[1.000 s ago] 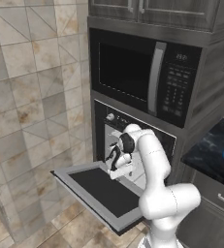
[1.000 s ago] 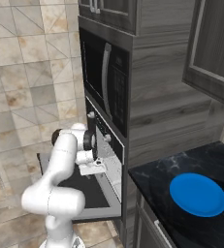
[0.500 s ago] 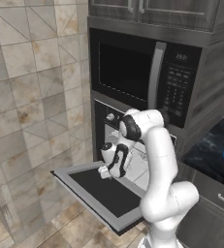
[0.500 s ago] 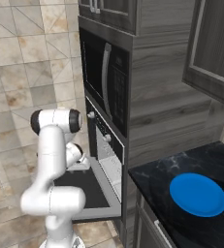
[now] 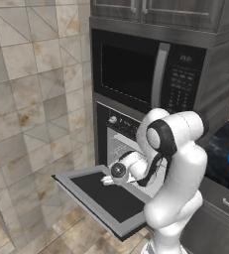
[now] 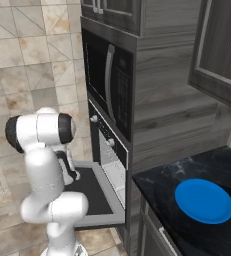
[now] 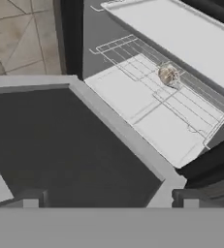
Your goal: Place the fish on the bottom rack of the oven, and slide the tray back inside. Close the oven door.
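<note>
The fish (image 7: pixel 168 75), a small pale lump, lies on the bottom rack (image 7: pixel 133 48), a thin wire grid inside the oven's cavity. The black oven (image 5: pixel 121 123) has its door (image 5: pixel 106 198) folded down flat, dark window up. My gripper (image 5: pixel 107 179) hovers low over the door's inner face, pointing left across it. In the hand view the gripper (image 7: pixel 108 201) is open, fingertips (image 7: pixel 33 198) wide apart with nothing between them, over the door's window (image 7: pixel 60 145). The fish lies well beyond the fingers. From the right, the oven (image 6: pixel 107 145) and door (image 6: pixel 94 200) show beside my arm.
A black microwave (image 5: pixel 136 69) sits directly above the oven. A round blue plate (image 6: pixel 203 200) lies on the dark counter (image 6: pixel 187 170) to the right. Tiled wall and floor (image 5: pixel 31 99) lie to the left of the open door.
The arm has folded back and swung left, and the hand has come away from the oven's mouth and dropped lower over the door. The jaws stayed open.
</note>
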